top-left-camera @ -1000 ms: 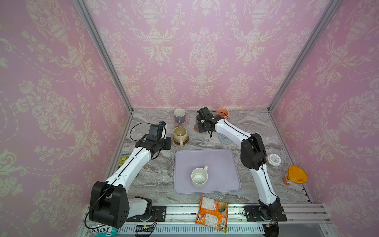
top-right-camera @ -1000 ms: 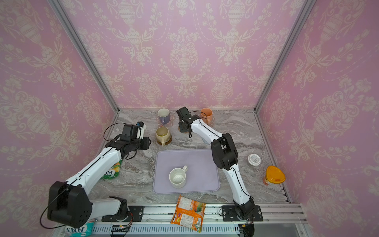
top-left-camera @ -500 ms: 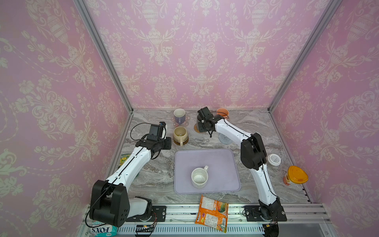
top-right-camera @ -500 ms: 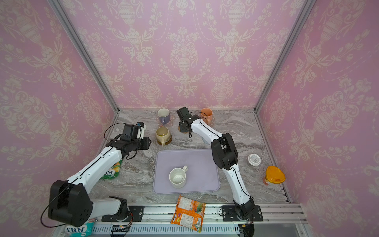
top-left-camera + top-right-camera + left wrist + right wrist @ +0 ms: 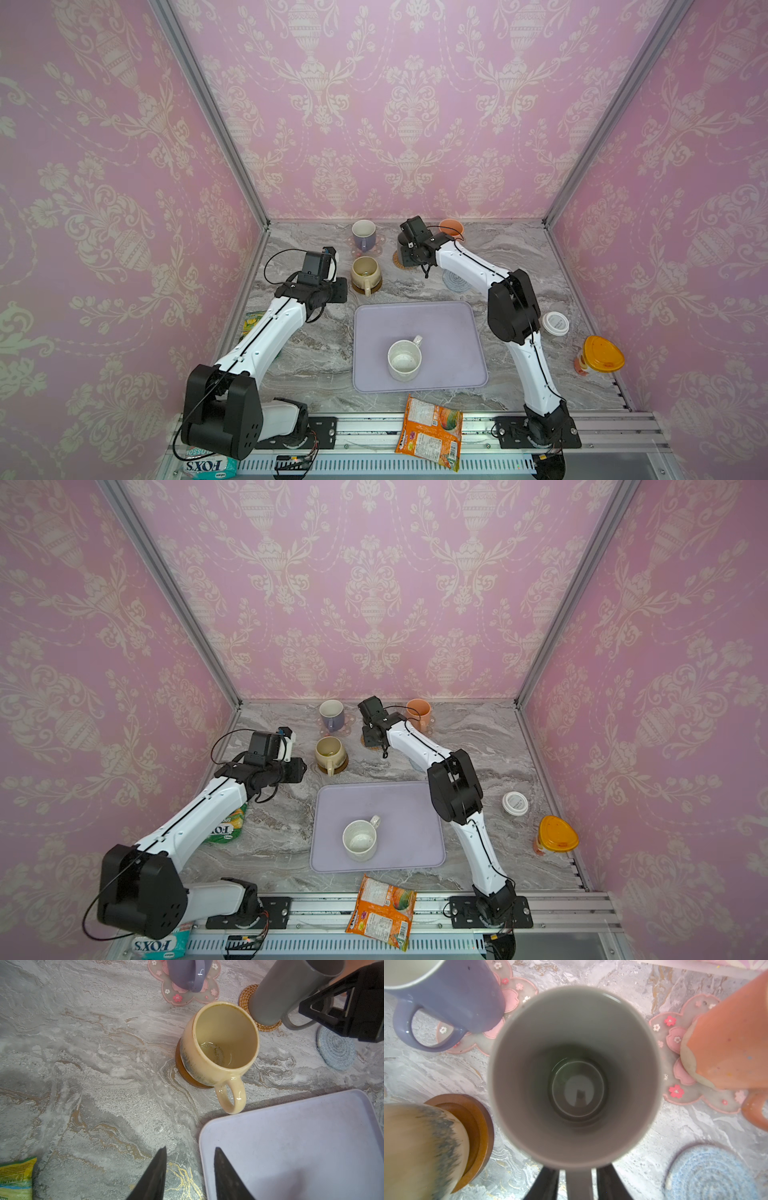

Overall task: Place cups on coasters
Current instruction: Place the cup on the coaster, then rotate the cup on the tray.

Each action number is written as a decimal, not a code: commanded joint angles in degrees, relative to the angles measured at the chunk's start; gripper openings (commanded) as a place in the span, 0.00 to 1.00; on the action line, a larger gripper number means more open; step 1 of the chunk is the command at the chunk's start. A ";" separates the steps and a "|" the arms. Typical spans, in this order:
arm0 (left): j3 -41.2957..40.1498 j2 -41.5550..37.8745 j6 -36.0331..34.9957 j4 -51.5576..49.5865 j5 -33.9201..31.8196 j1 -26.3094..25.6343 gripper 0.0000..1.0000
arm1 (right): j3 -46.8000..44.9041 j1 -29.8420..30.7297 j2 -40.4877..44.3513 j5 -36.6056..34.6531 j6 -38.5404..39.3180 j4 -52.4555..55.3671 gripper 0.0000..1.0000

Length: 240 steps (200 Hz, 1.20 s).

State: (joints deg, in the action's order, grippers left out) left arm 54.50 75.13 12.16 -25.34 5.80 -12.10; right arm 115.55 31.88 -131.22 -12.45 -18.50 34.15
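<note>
Right gripper [image 5: 578, 1176] sits a little spread round the grey mug [image 5: 571, 1043] handle; the lavender mug [image 5: 463, 995] stands close left. Left gripper [image 5: 190, 1148] is spread, empty, at the tray [image 5: 291, 1147] edge.

Dark grey mug [image 5: 519, 1064], lavender tray [image 5: 301, 1136]
</note>
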 commanded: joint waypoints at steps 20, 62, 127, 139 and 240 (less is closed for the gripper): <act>1.58 -0.29 1.05 -0.83 1.58 0.58 0.41 | 0.40 -0.33 2.16 -1.11 -0.66 0.60 0.43; 2.08 -0.67 1.10 -1.50 1.66 0.58 0.41 | -1.37 -0.33 4.43 -1.15 -0.83 0.91 0.47; 1.63 -3.20 2.66 -3.19 4.30 0.43 0.42 | -13.97 -0.33 15.30 -2.12 -1.63 -1.94 0.51; 1.70 -3.03 3.04 -4.18 5.54 0.49 0.42 | -16.62 -0.33 17.64 -2.31 -1.63 -2.17 0.51; -2.05 -5.92 8.92 -10.84 2.17 -8.39 0.39 | -40.35 1.81 38.15 0.70 -0.87 -1.83 0.52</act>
State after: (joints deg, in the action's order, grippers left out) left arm 53.76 69.34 17.98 -32.14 10.46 -17.26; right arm 79.46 32.27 -97.65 -12.97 -19.57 31.77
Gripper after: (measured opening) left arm 0.396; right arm 0.521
